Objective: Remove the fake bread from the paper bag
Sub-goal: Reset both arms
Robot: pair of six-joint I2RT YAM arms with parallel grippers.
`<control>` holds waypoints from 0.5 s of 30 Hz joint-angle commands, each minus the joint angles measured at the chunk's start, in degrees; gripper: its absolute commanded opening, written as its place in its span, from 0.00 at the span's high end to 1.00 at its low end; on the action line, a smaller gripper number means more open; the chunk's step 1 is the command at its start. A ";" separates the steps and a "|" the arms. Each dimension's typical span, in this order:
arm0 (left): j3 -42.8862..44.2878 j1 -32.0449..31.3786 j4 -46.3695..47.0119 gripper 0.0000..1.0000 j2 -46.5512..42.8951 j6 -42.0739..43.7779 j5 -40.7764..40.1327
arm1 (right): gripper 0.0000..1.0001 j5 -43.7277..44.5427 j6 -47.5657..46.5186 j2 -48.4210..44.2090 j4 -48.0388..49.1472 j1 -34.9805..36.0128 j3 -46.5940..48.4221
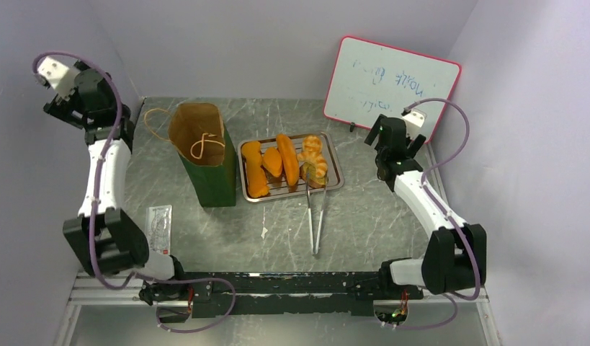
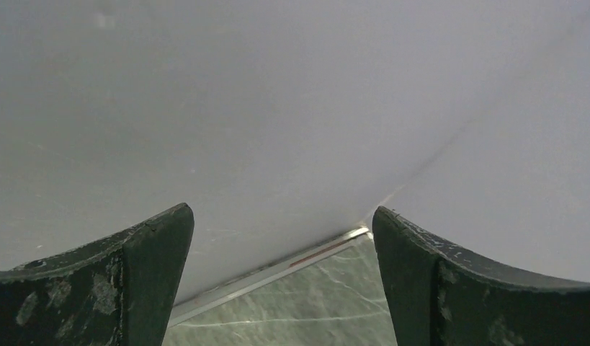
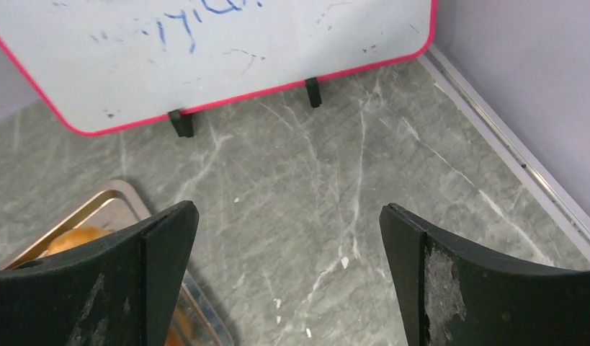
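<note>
Blue handwriting is carried by the red-rimmed whiteboard (image 1: 390,81), which is propped at the far right of the table (image 1: 364,216); in the top view two short lines are seen, turned upside down to the camera, and no word can be read with certainty; in the right wrist view only part of the strokes on the whiteboard (image 3: 205,50) is caught at the top edge, cut off and unreadable; faint marks that may be print are shown on the small pale packet (image 1: 159,228) lying near the left arm, too small to be read; whether anything is printed on the paper bag (image 1: 214,180) cannot be told.
</note>
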 commanded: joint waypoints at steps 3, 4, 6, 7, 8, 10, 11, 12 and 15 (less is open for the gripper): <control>-8.83 10.25 5.29 0.12 6.17 -12.07 9.79 | 0.00 1.32 0.65 5.61 2.39 -2.49 0.67; -15.39 10.49 12.00 0.13 5.26 -8.79 11.02 | 0.00 0.98 0.96 6.24 3.15 -2.86 0.46; -24.84 10.81 27.32 0.14 3.88 -2.65 14.84 | 0.00 0.25 1.53 7.64 4.74 -3.14 -0.16; -28.28 11.11 32.83 0.14 3.68 1.45 18.12 | 0.00 0.23 1.79 8.38 5.36 -3.20 -0.21; -30.70 11.36 36.89 0.14 3.96 4.29 22.09 | 0.00 0.53 2.15 9.24 5.81 -3.15 -0.17; -35.31 11.45 43.00 0.15 4.28 8.65 29.20 | 0.00 2.08 2.96 11.20 5.46 -3.15 0.73; -38.38 11.45 47.63 0.16 4.43 10.35 32.89 | 0.00 2.88 3.32 12.14 4.66 -3.15 1.38; -41.17 11.47 52.06 0.17 4.61 11.86 36.56 | 0.00 3.19 3.63 12.82 4.21 -3.19 1.85; -44.60 11.48 55.47 0.19 5.06 12.51 42.77 | 0.00 3.24 4.01 12.78 4.87 -3.10 1.23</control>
